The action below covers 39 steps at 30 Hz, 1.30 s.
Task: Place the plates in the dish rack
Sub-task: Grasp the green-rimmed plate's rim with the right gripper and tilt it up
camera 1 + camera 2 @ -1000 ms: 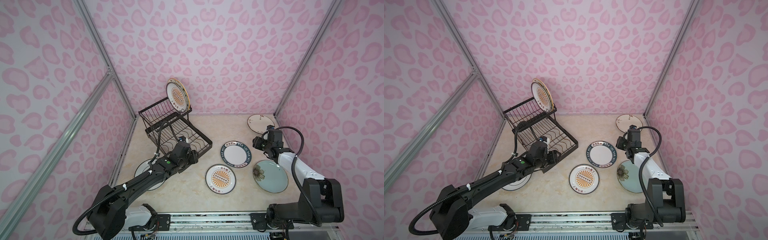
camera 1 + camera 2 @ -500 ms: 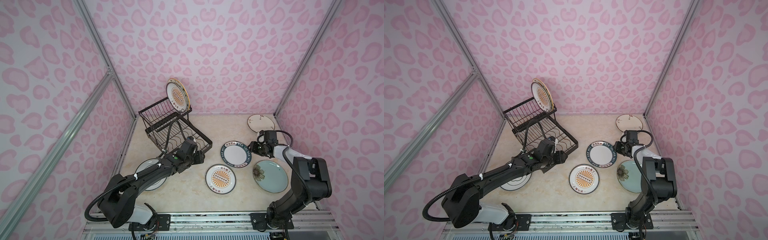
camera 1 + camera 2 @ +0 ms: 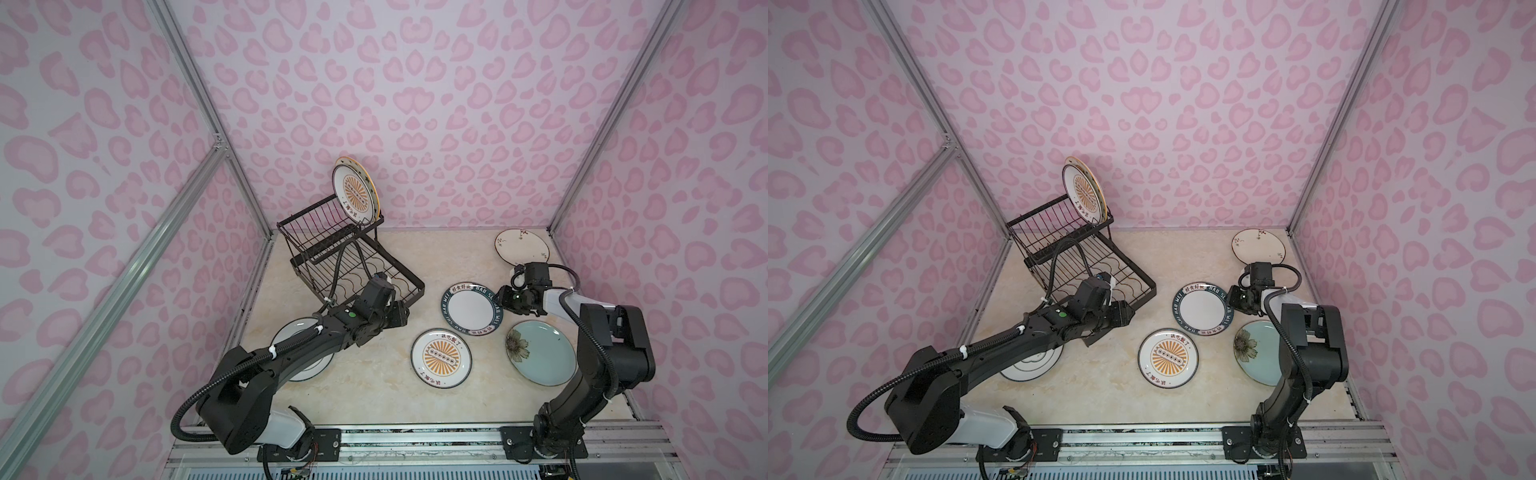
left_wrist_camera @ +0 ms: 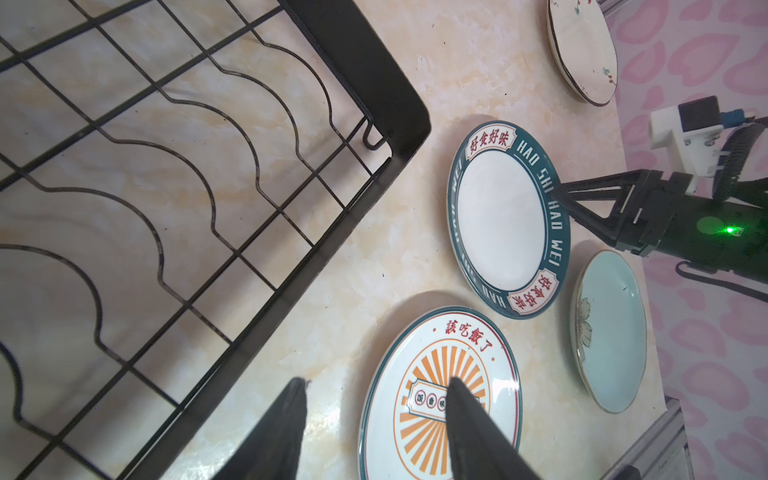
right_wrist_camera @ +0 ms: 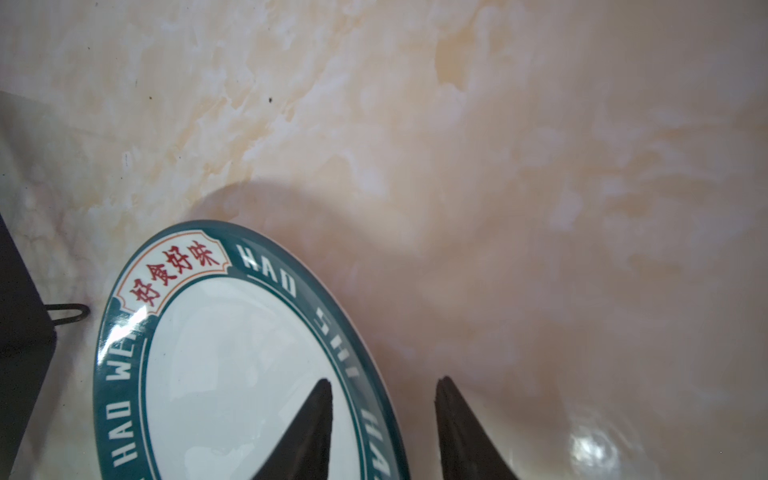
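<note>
The dish rack (image 3: 411,286), black wire in two tiers with wavy wires across the lower tray, stands askew toward the far left corner of the table (image 3: 374,399). An orange sunburst plate (image 3: 355,193) stands on edge in the raised tier.

The table is glossy, with a beige marble pattern. Five round glazed plates lie flat on it:
- a white sprigged plate (image 3: 521,245) at the far right corner
- a teal lettered-rim plate (image 3: 471,307) mid-table, near the rack's near corner
- a second sunburst plate (image 3: 441,357) nearer the front edge
- a pale blue-green flower plate (image 3: 540,353) by the right edge
- a white plate (image 3: 1034,368) by the left edge, largely covered by the left arm (image 3: 992,348)

The right gripper (image 5: 382,380) has its jaws partly apart, astride the teal plate's rim on the side toward the table's right edge. One finger (image 5: 307,428) is over the white well and the other outside, over bare table. No firm clamp is evident.

The left gripper (image 4: 377,380) has its jaws apart and empty, raised between the rack's near corner and the second sunburst plate.
</note>
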Motion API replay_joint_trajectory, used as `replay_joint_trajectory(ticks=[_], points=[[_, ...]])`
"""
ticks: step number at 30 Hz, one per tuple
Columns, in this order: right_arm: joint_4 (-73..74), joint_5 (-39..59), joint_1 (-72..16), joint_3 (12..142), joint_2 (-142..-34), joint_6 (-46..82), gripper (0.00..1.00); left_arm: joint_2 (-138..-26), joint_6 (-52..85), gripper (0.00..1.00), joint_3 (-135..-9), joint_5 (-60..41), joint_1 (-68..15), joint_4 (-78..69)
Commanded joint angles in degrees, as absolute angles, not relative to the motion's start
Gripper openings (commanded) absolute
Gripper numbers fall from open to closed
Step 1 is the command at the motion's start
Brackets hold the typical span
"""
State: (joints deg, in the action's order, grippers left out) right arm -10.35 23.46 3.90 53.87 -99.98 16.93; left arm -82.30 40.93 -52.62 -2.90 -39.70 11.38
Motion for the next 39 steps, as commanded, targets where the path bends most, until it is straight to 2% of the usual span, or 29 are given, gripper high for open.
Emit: replay_joint_trajectory(ticks=[1, 10, 13, 24, 26, 35, 39], points=[[-9.8, 25.1, 4.0, 54.1, -101.1, 16.9, 0.37, -81.7, 40.4, 0.56, -52.9, -1.9, -39.7, 12.4], [-7.1, 27.3, 5.3, 53.1, -101.9, 18.8, 0.26, -81.5, 40.4, 0.56, -52.8, -1.7, -39.7, 12.7], [-5.8, 27.9, 5.7, 52.6, -102.0, 19.6, 0.17, -81.5, 40.3, 0.55, -52.8, -1.6, -39.7, 12.8], [-3.2, 27.8, 6.2, 51.3, -102.1, 22.1, 0.11, -80.9, 40.2, 0.55, -53.0, -1.1, -39.7, 13.4], [-2.1, 28.8, 6.2, 51.0, -102.1, 22.6, 0.12, -81.0, 40.1, 0.55, -53.1, -1.1, -39.7, 13.4], [-0.9, 31.8, 6.2, 51.1, -103.3, 22.8, 0.29, -81.2, 40.2, 0.55, -53.4, -1.2, -39.7, 13.6], [-0.3, 33.2, 6.2, 51.2, -104.1, 22.7, 0.31, -81.3, 40.1, 0.55, -53.6, -1.2, -39.7, 13.7]])
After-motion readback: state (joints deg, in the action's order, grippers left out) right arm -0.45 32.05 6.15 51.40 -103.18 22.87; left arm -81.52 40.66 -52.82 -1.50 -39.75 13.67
